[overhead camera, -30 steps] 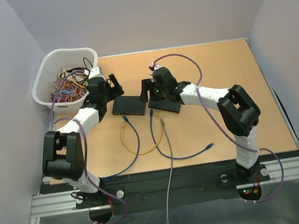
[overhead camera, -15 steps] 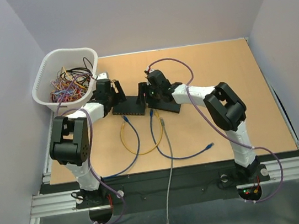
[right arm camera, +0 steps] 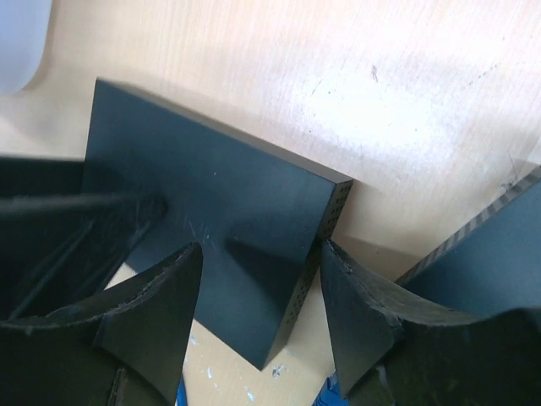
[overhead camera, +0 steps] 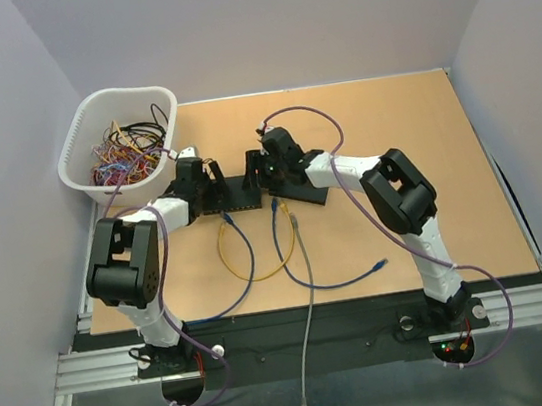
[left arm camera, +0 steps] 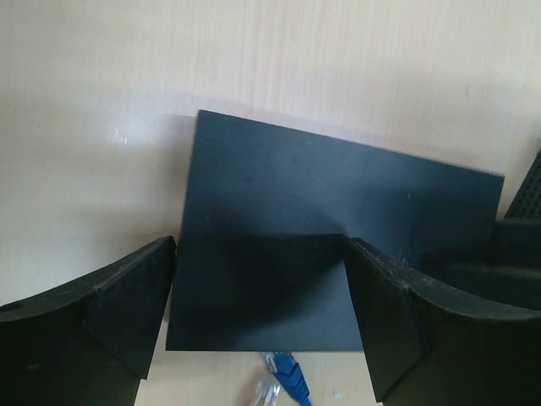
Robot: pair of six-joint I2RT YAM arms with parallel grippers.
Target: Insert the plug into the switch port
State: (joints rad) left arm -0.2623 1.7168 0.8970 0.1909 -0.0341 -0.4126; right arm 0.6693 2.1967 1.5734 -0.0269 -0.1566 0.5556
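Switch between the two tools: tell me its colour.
The switch is plain black, clearest in the left wrist view.

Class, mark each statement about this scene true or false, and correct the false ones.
1. The white basket holds tangled cables. True.
2. The left tool is shut on a plug. False: it is open, straddling the black switch.
3. A yellow cable lies on the table. True.
4. The switch sits inside the basket. False: it rests on the table.
5. The right tool is open. True.
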